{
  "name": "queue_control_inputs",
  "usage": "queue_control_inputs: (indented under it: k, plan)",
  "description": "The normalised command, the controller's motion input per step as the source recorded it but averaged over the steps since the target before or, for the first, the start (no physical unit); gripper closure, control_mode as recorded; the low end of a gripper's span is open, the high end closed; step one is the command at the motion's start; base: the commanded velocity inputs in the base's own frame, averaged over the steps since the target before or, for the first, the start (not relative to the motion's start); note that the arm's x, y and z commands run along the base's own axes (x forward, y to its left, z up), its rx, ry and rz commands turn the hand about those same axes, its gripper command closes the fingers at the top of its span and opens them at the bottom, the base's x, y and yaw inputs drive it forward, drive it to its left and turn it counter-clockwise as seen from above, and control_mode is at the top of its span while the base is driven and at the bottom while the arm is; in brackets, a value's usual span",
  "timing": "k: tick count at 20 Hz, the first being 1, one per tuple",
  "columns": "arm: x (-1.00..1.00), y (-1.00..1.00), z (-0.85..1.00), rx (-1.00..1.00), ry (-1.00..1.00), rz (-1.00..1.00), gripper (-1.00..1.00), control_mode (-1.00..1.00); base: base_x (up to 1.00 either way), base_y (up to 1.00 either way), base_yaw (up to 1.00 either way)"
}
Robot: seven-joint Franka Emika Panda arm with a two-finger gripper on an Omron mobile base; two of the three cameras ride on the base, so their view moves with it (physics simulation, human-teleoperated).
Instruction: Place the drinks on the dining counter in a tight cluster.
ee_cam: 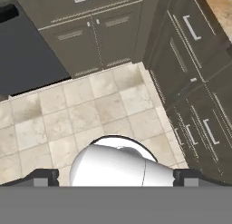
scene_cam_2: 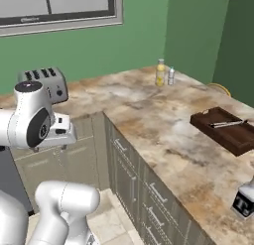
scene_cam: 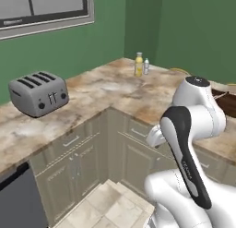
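Note:
At the far corner of the marbled dining counter (scene_cam_2: 149,115) the taller yellow bottle (scene_cam_2: 160,73) (scene_cam: 138,64) and the tiny clear water bottle (scene_cam_2: 171,76) (scene_cam: 146,66) stand upright side by side. The dark squat bottle with the white "T" label (scene_cam_2: 244,202) stands alone near the counter's front edge, far from the other two and partly cut off by the picture's edge. My gripper (ee_cam: 115,177) hangs off the counter and points down at the tiled floor. It is open: its fingertips (ee_cam: 43,177) are wide apart and hold nothing.
A dark wooden tray (scene_cam_2: 225,129) holding a utensil lies on the counter between the bottle pair and the squat bottle. A grey toaster (scene_cam: 39,93) sits on the left counter run. Below me are cabinet fronts (ee_cam: 108,32), a dark appliance front (ee_cam: 27,51) and floor tiles (ee_cam: 68,114).

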Motion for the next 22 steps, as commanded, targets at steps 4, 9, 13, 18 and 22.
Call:
queue_control_inputs:
  k: [4, 9, 13, 18, 22]
  plan:
    - [0.0, 0.0, 0.0, 0.0, 0.0, 0.0, -1.0, 1.0, 0.31, 0.39, -0.59]
    - [0.0, 0.0, 0.0, 0.0, 0.0, 0.0, -1.0, 1.0, 0.22, 0.35, -0.44]
    - [0.0, 0.0, 0.0, 0.0, 0.0, 0.0, -1.0, 1.0, -0.59, -0.46, -0.15]
    - [0.0, 0.0, 0.0, 0.0, 0.0, 0.0, -1.0, 1.0, -0.51, -1.0, -0.15]
    - [0.0, 0.0, 0.0, 0.0, 0.0, 0.0, -1.0, 1.0, -0.57, -1.0, -0.17]
